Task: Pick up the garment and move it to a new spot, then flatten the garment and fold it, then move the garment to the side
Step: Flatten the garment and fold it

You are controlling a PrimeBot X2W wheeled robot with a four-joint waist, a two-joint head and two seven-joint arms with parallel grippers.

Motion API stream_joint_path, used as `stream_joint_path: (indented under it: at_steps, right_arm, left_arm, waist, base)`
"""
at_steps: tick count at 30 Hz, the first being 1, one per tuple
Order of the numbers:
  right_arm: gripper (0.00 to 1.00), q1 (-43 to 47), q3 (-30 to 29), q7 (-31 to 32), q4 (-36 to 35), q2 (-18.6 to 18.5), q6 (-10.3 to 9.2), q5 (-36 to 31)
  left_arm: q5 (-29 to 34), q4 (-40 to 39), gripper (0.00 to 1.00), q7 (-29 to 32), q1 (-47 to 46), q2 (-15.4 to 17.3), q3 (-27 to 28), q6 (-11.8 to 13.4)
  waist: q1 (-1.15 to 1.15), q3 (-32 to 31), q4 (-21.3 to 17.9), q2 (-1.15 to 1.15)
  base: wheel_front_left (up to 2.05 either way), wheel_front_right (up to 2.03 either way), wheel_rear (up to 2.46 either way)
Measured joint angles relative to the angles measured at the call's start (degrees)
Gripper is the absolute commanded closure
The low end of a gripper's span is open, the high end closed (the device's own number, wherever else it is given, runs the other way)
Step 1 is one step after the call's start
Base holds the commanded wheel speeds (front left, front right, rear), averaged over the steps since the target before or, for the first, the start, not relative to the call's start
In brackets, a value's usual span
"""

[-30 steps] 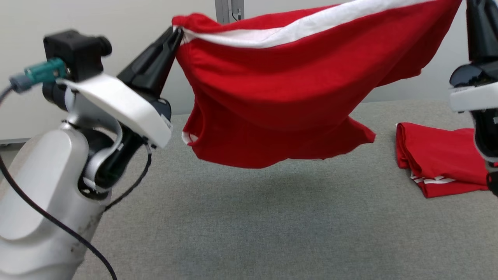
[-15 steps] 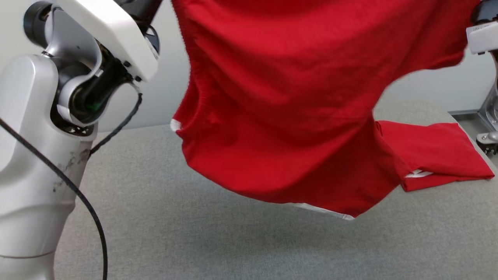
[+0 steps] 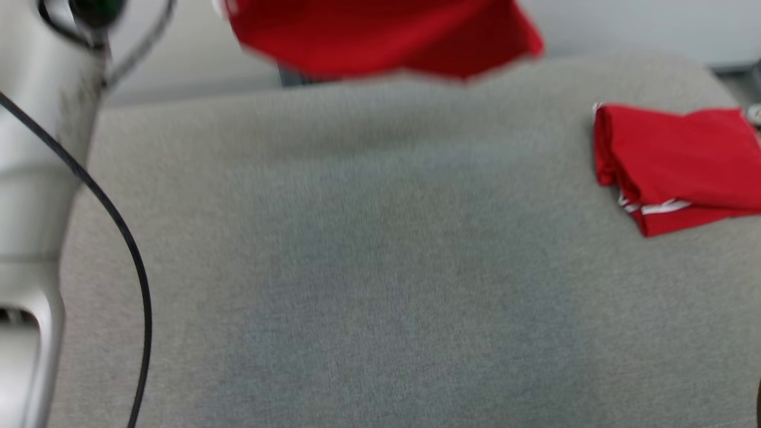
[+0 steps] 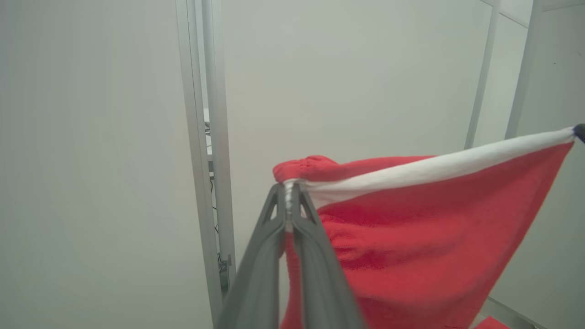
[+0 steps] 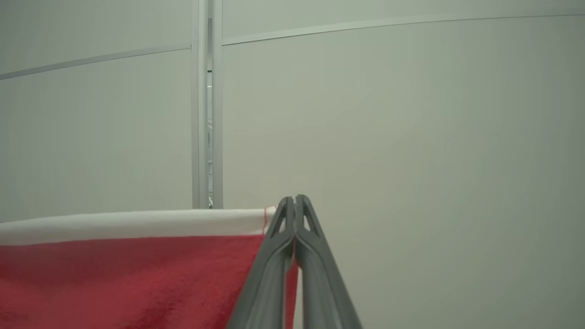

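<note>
We hold the garment (image 4: pixel 411 237) up high.
Both jaws pinch its white edge (image 4: pixel 434 169) shut tight; if one slips, it may fall bunched on the counter (image 3: pixel 380 267).

The garment (image 3: pixel 380 35) rose higher above the table (image 3: pixel 380 267), its hem lifting clear, while the head camera tilted downward.

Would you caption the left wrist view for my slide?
Left gripper pinching the red garment by its white band.
</note>
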Motion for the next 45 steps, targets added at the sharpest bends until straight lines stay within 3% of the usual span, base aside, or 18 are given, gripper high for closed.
stream_joint_path:
  at_steps: [4, 7, 15, 20, 26, 30, 34, 40, 45]
  right_arm:
    - [1.00, -11.2, -2.4, -2.6, 3.5, 1.4, 0.00, -4.5]
    - [1.00, -15.4, -6.8, -2.8, 1.0, 2.4, -0.01, -8.2]
    - [1.00, -13.0, -10.7, -2.8, -2.8, 5.4, -0.01, -13.1]
    - [1.00, -8.3, -9.9, -2.8, -5.5, 5.3, -0.01, -13.1]
    - [1.00, 1.0, -8.0, -2.8, -9.9, 3.2, -0.01, -11.0]
    - [1.00, 14.9, -7.7, -2.8, -14.6, 0.4, -0.01, -7.8]
    - [1.00, 27.1, -8.3, -2.8, -18.6, -1.0, 0.00, -5.6]
    - [1.00, 44.0, -10.7, -2.8, -23.6, -0.6, 0.01, -4.4]
    - [1.00, 54.9, -12.4, -2.8, -27.2, 1.1, 0.00, -4.9]
  left_arm:
    - [5.4, 6.3, 1.00, -11.7, -12.4, -1.5, -0.6, -2.3]
    - [7.9, 11.4, 1.00, -18.8, -18.7, -3.0, -1.9, -4.2]
    - [7.8, 22.6, 1.00, -26.6, -22.0, -4.8, -6.2, -6.6]
    - [3.6, 21.0, 1.00, -28.6, -18.8, -5.2, -10.7, -6.7]
    - [-1.7, 15.6, 1.00, -29.1, -10.0, -2.2, -15.1, -6.8]
    - [-4.8, 7.4, 1.00, -29.3, 3.3, 2.5, -19.1, -6.8]
    - [-6.6, 1.1, 1.00, -29.3, 15.3, 6.1, -19.0, -6.7]
    - [-5.1, -11.5, 1.00, -29.3, 32.7, 9.5, -17.3, -2.0]
    - [-1.9, -19.5, 1.00, -29.4, 45.2, 10.5, -17.0, 2.0]
  waist:
    - [0.00, 7.4, -0.2, 0.00]
    - [0.00, 13.3, -0.3, 0.00]
    - [0.00, 26.4, -0.4, 0.00]
    - [0.01, 30.8, 0.2, 0.00]
    - [0.01, 29.3, 1.1, 0.00]
    - [0.01, 24.9, 1.4, 0.00]
    - [0.01, 20.6, 1.5, 0.00]
    - [0.01, 13.7, 1.5, 0.00]
    - [0.00, 8.2, 1.8, 0.00]
  base:
    - [0.00, 0.00, 0.00]
    - [0.00, 0.00, 0.00]
    - [0.00, 0.00, 0.00]
    - [0.00, 0.00, 0.00]
    - [0.00, 0.00, 0.00]
    - [0.00, 0.00, 0.00]
    - [0.00, 0.00, 0.00]
    - [0.00, 0.00, 0.00]
    - [0.00, 0.00, 0.00]
